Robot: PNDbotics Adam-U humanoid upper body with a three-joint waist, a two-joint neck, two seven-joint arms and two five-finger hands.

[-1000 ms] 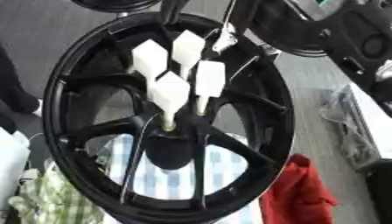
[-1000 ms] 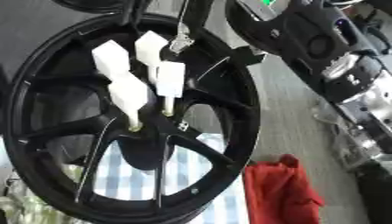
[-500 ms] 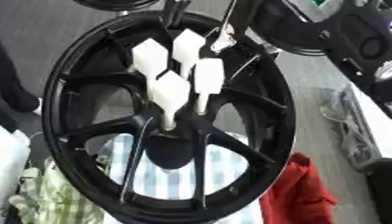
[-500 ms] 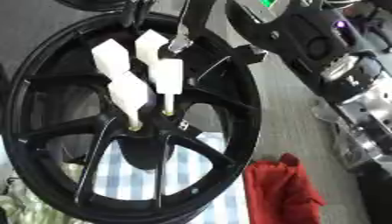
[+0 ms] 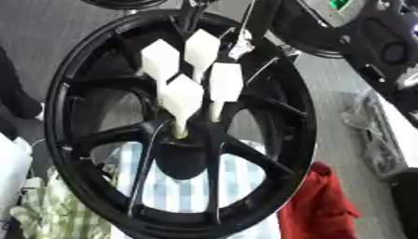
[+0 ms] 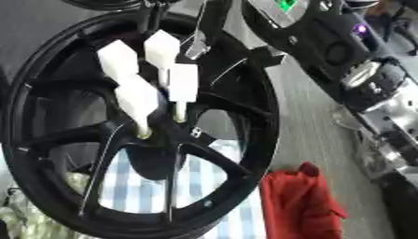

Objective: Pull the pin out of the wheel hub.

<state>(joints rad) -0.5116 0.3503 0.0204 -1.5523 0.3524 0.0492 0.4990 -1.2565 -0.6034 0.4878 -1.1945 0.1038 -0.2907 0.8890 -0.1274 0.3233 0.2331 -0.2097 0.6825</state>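
At centre of frame: black wheel (image 5: 90, 196), spoked, seen face-on. Four white pins (image 5: 181, 99) w/ block-shaped heads stand out of its hub (image 5: 184, 154); shafts seated near hub centre, heads clustered above hub. Blue-white checked cloth (image 5: 176, 184) visible thru spokes below hub. Red cloth (image 6: 298, 205) just right of wheel rim. Black robot arm (image 6: 326, 44) upper right of wheel; hand state: can't tell.
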